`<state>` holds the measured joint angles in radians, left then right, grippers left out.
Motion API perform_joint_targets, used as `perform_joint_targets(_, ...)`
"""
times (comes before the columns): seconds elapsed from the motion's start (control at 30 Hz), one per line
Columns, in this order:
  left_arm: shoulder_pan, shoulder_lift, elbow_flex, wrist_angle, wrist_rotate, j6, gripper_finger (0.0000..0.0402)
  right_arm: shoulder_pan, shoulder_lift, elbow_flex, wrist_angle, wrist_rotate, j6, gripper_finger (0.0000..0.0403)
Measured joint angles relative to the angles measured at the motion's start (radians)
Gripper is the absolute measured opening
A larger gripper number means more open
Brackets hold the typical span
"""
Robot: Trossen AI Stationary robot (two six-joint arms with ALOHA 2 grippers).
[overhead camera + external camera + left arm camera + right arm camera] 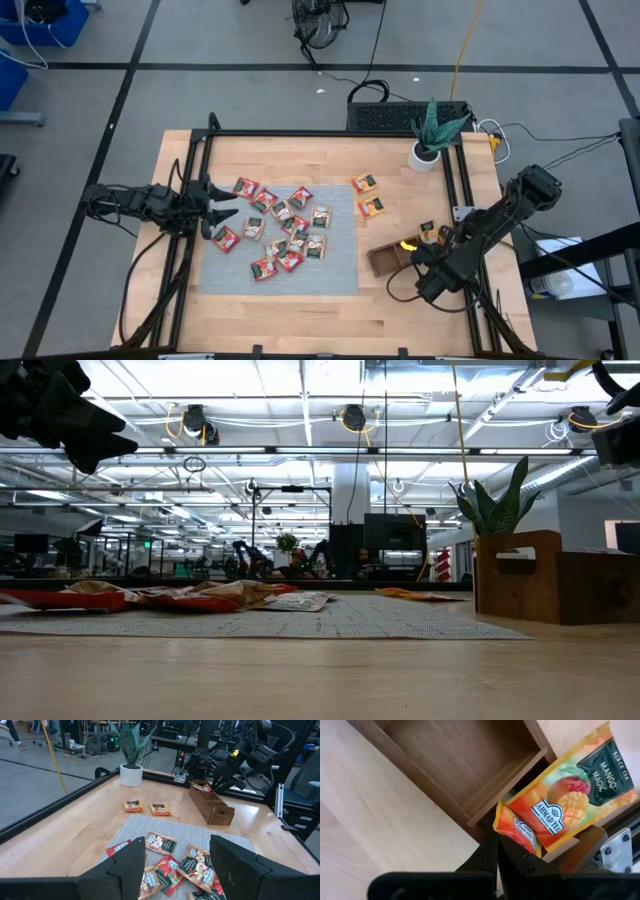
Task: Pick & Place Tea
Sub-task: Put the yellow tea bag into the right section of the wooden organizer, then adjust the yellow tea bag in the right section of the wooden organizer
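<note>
Since each tea sachet [290, 236] looks light, thin and slippery, pinching an edge suits the spread-fingered left gripper [218, 203], while the right gripper [496, 851], fingers together, hovers over the wooden tray [451, 761]

A smooth grey concrete floor [250, 40] crossed by dark taped lines surrounds the pale wooden bench [300, 300]. Beyond it, long white ceiling strip lights [300, 405] brighten what seems an open workshop with dark equipment racks [390, 545].
</note>
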<state>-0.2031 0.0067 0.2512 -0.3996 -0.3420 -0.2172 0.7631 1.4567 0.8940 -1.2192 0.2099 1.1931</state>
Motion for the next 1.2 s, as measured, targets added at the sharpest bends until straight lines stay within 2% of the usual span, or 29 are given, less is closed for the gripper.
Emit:
perform_joint_targets(0.53,0.000,0.000,0.000,0.000,0.000,0.000,0.0223,-0.005,0.001,0.000,-0.117,0.197,0.126,0.0000)
perform_joint_targets(0.83,0.000,0.000,0.000,0.000,0.000,0.000,0.0223,-0.018,0.001,0.000,-0.149,0.225,0.134,0.0000)
perform_joint_targets(1.2,0.000,0.000,0.000,0.000,0.000,0.000,0.0223,-0.107,0.001,0.000,-0.180,0.434,0.129,0.0000)
